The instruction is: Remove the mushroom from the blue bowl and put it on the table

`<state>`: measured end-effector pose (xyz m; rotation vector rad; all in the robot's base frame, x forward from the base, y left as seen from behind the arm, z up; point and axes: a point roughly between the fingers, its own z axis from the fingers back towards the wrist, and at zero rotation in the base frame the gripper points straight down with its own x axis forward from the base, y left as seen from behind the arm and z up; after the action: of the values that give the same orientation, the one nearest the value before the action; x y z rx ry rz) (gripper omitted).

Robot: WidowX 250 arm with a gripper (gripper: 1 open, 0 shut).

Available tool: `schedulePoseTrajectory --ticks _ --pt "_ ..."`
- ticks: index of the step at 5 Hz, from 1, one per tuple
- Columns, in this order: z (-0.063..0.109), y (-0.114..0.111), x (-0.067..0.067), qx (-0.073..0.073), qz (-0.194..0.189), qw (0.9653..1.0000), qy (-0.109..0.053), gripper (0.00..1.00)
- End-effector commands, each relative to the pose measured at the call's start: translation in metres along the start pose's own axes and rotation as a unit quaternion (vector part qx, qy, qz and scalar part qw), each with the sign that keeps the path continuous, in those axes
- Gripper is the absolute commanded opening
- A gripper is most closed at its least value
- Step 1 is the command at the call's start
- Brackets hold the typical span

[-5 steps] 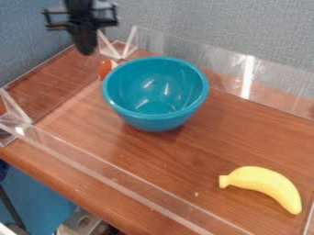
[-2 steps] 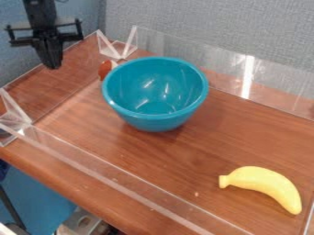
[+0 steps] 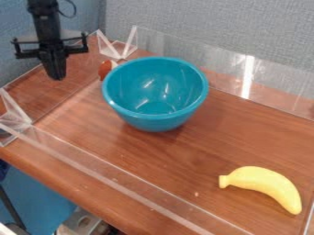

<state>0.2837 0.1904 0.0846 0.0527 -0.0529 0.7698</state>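
Presently we find the black tool point(image 3: 54, 72) clenched, empty; the small reddish-brown mushroom point(image 3: 106, 66) lies toward the glossy teal-blue bowl point(image 3: 153, 93), at the bench's far-left corner.

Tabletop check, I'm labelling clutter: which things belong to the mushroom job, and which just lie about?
Job: mushroom behind the bowl, table, gripper.
Lying about: banana, acrylic walls.

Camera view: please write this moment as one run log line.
claw: shut, holds nothing, left of blue bowl | mushroom: on table behind bowl's left rim | bowl: looks empty | banana: front right
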Motion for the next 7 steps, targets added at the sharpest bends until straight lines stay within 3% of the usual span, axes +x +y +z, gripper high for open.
schedulePoseTrajectory --ticks 1,4,7 --pt "0.003 -0.006 0.003 0.010 0.016 0.9996 -0.022 0.00" --pt "-0.018 -0.012 0.010 0.024 0.074 0.9969 -0.005 0.00" --pt "-0.022 -0.015 0.016 0.026 0.122 0.9921 0.003 0.00"
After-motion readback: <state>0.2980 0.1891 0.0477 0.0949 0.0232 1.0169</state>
